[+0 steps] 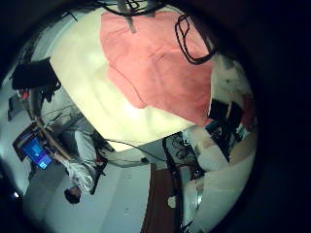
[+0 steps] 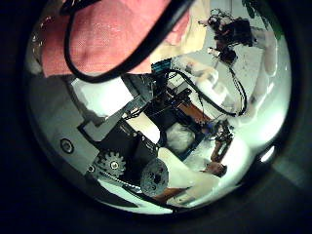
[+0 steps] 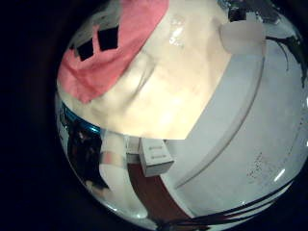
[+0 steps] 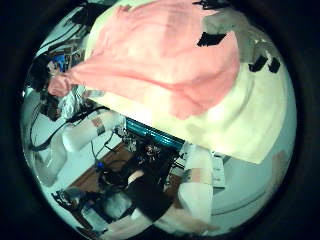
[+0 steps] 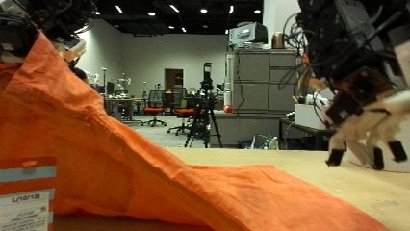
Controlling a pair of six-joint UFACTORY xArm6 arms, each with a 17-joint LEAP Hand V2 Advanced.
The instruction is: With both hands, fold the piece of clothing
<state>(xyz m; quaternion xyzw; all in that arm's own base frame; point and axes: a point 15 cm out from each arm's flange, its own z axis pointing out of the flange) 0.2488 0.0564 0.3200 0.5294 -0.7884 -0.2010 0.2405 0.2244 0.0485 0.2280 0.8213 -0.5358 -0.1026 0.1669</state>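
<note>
An orange piece of clothing (image 5: 141,164) lies on the light table (image 5: 352,188), with one end pulled up high into a steep slope. My left hand (image 5: 28,24) is at the top of that slope and shut on the raised end. My right hand (image 5: 363,120) hangs over the bare table beside the cloth's low end, fingers relaxed and holding nothing. The cloth also shows spread on the table in the left little finger side palm view (image 1: 160,63) and in the right thumb side palm view (image 4: 160,55). It lies close in the left thumb side palm view (image 2: 107,34) and shows in the right little finger side palm view (image 3: 101,58).
A white tag with orange and blue stripes (image 5: 26,197) stands in the near foreground in front of the cloth. Behind the table are a tall grey cabinet (image 5: 263,91), a tripod (image 5: 205,106) and office chairs.
</note>
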